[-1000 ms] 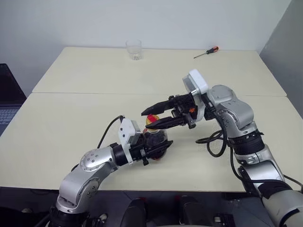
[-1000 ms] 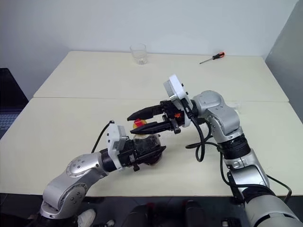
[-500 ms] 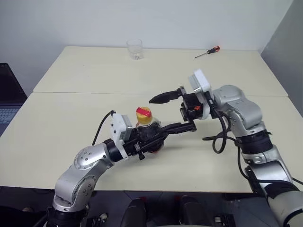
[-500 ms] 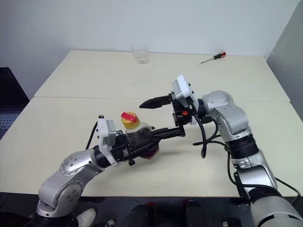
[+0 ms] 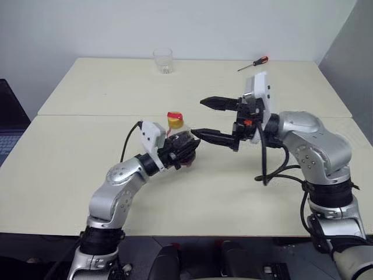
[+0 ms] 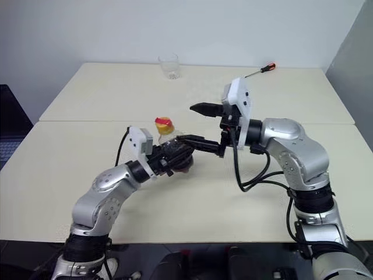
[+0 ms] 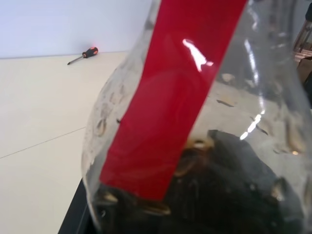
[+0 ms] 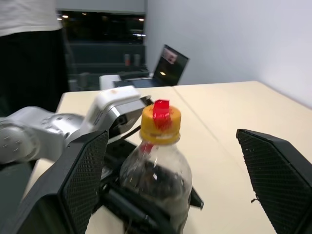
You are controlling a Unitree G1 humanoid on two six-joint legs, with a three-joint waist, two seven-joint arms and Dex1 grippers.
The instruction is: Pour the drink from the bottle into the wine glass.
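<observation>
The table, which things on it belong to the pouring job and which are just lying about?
In the job: bottle of dark drink, yellow cap on, held by the left gripper; open right gripper beside it; tumbler to pour into.
Lying about: screwdriver.

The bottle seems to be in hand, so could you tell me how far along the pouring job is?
Done: the left gripper holds the bottle upright. In hand: the right gripper stands open beside the yellow cap, which is on. Left: uncapping and pouring all the dark drink; a short tumbler stands at the far edge.

Glossy clear plastic bottle (image 8: 157,175), matt tabletop (image 5: 87,151), brushed-metal arms.
</observation>
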